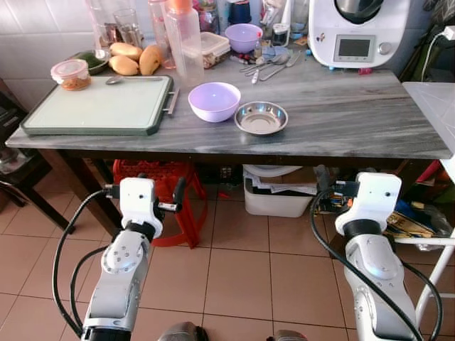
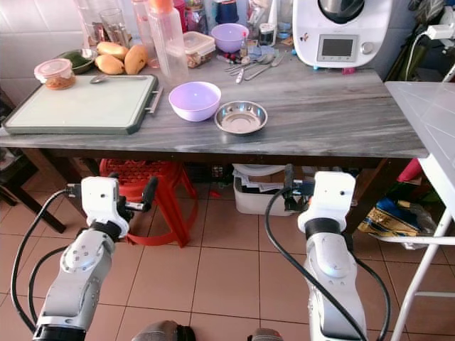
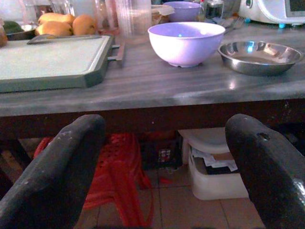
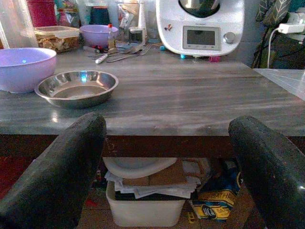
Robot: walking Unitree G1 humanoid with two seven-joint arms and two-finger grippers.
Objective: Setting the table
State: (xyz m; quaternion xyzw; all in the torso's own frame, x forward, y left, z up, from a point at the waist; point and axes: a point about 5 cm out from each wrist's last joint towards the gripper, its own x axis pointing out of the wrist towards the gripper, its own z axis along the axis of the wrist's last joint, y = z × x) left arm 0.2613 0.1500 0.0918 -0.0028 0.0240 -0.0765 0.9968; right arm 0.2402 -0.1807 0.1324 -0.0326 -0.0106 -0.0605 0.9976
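Grey marble bench [image 1: 341,114] fronts both hands: left hand [image 3: 157,157] and right hand [image 4: 167,157] hang just above the height of its front edge, fingers spread wide, holding nothing. Any reach should stay clear of that edge. Near mid-front sit a glossy lilac bowl [image 1: 214,101] and, just beside it, a shallow steel dish [image 1: 261,117].

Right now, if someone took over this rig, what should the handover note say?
Left gripper: open, empty, held just above the height of the table edge, facing the purple bowl.
Right gripper: open, empty, also just above the height of the edge, facing the steel dish.
Bowl and dish sit side by side near the front of the table; the cutlery lies in a heap at the back, by a second purple bowl.
Done or left: cannot tell; this layout fits a setting under way or one still to be laid.
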